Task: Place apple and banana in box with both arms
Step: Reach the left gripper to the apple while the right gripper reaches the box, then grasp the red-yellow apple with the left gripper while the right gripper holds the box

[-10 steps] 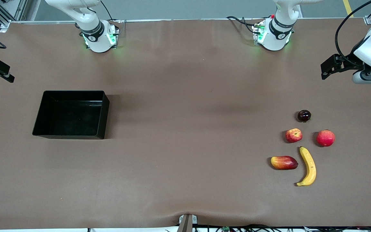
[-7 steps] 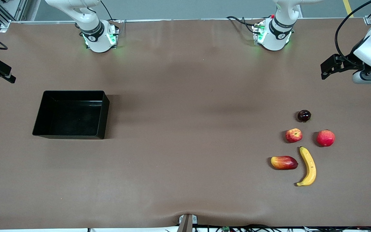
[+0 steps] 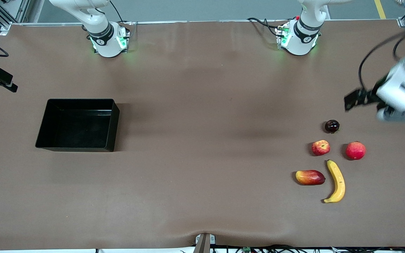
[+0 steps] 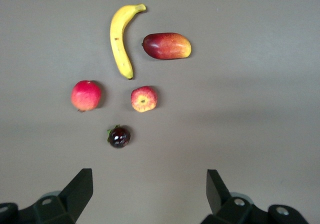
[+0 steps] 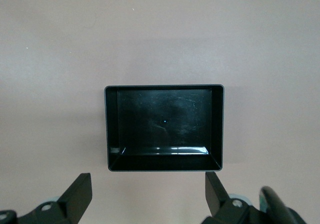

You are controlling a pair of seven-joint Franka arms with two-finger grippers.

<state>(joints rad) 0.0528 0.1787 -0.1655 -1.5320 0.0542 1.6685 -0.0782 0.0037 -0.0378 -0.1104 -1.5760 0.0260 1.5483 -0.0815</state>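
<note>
Red apple ahead of left end effector

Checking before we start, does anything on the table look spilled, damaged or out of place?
Nothing stands out. The apple, banana and three other fruits lie intact at the left arm's end; the box sits level and empty at the right arm's end.

Front view: high camera across table, facing both arm bases along top edge; whole brown table in frame, seen from well back. Left wrist view: looks straight down from well above fruit cluster; banana, apple also appear in front view toward left arm's end. Right wrist view: looks straight down on box, shared with front view toward right arm's end. Wrist views share nothing.
</note>
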